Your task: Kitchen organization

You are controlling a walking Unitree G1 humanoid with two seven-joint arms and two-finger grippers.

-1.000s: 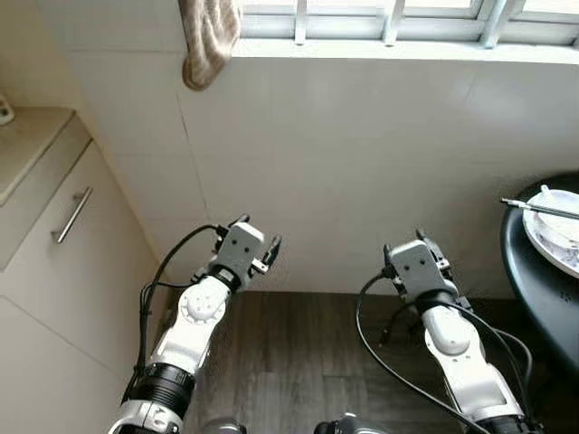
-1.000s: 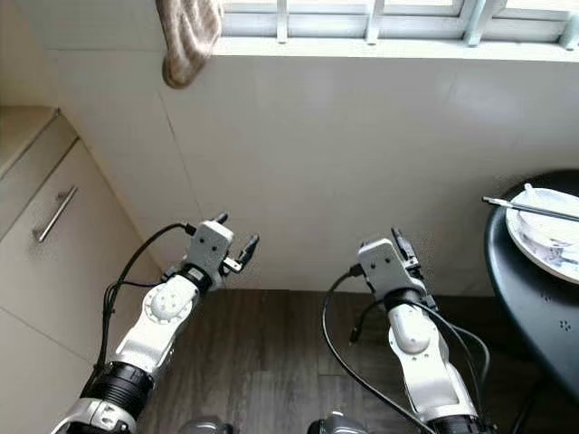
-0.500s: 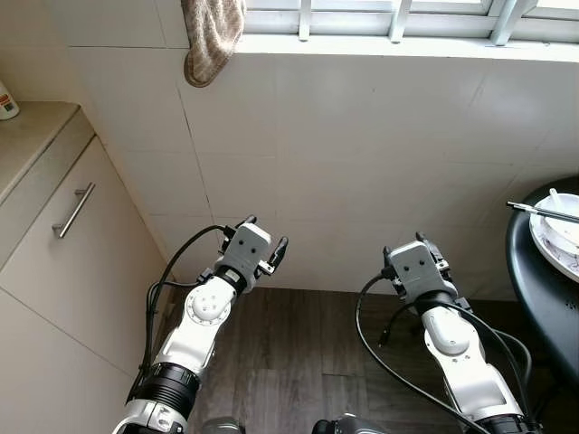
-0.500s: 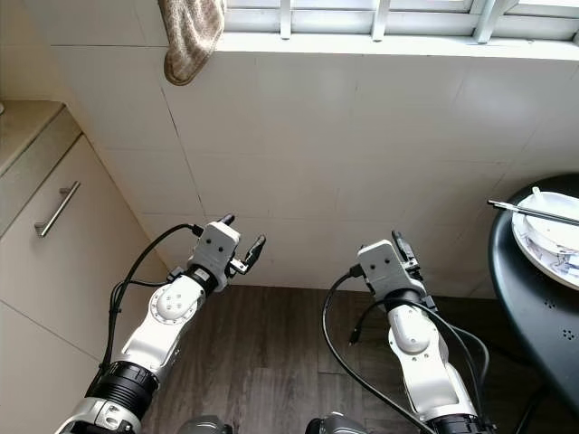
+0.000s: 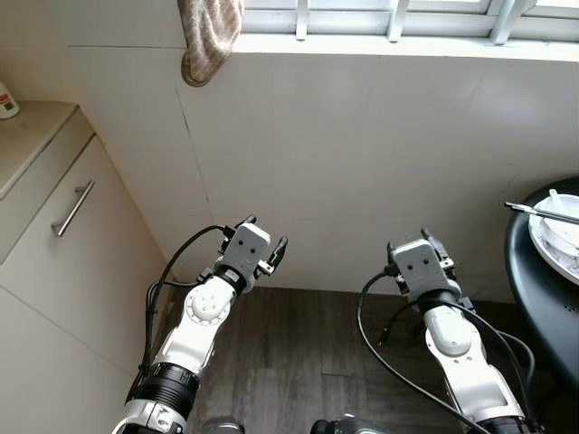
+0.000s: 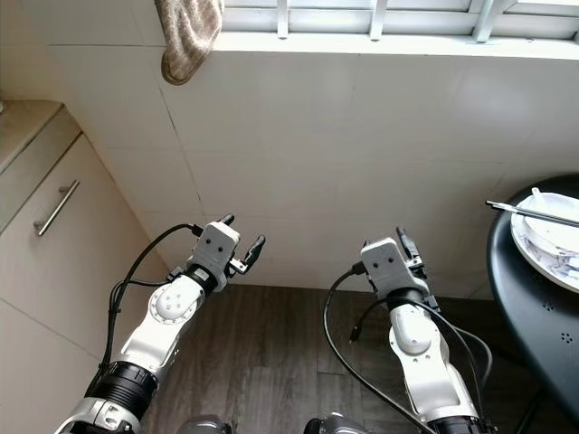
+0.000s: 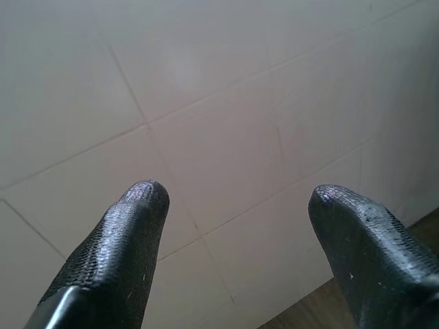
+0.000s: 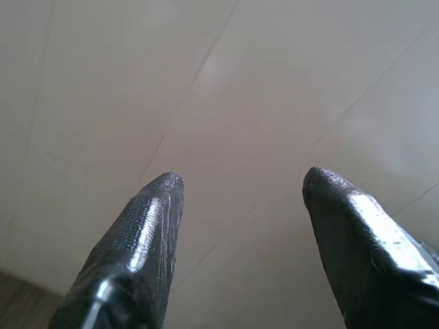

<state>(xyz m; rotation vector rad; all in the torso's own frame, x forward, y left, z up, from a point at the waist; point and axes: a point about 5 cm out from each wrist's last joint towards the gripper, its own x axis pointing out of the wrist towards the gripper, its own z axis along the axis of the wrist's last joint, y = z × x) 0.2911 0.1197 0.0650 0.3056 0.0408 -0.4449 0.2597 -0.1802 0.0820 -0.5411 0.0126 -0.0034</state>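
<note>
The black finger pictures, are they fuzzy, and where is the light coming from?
Left wrist view: the fingertips look a bit soft up close, while the tile wall behind is clearer. Right wrist view: one fingertip has a shiny glare stripe. Left eye view: sharp, with daylight from the window at the top and even light on the wall.

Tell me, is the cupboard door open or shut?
Shut: the cupboard door lies flush under the counter, handle facing out.
</note>
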